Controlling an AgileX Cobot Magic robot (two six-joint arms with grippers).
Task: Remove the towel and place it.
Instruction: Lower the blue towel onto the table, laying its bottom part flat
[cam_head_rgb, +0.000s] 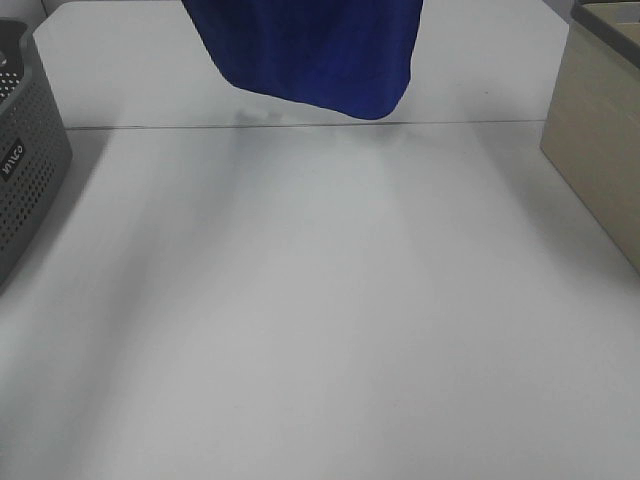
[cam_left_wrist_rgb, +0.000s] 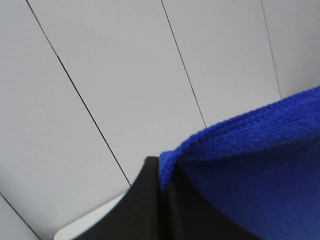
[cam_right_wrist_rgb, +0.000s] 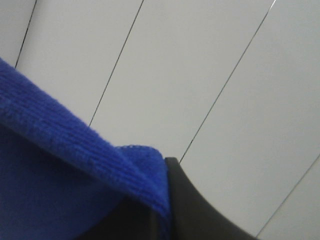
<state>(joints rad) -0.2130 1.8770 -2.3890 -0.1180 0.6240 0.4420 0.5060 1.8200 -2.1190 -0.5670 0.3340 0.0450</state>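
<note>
The royal-blue plush towel (cam_head_rgb: 315, 50) hangs in the air over the far part of the white table; its lower edge shows at the top of the exterior high view, and its top is out of frame. Neither gripper shows in that view. In the left wrist view my left gripper (cam_left_wrist_rgb: 162, 187) is shut on a corner of the towel (cam_left_wrist_rgb: 250, 165), the black fingers (cam_left_wrist_rgb: 142, 210) pinching its stitched edge. In the right wrist view my right gripper (cam_right_wrist_rgb: 167, 200) is shut on another corner of the towel (cam_right_wrist_rgb: 55, 170).
A grey perforated basket (cam_head_rgb: 25, 165) stands at the left edge of the white table (cam_head_rgb: 320, 320). A beige box (cam_head_rgb: 600, 140) stands at the right edge. A seam (cam_head_rgb: 200, 127) crosses the table below the towel. Both wrist views face pale panelled surfaces.
</note>
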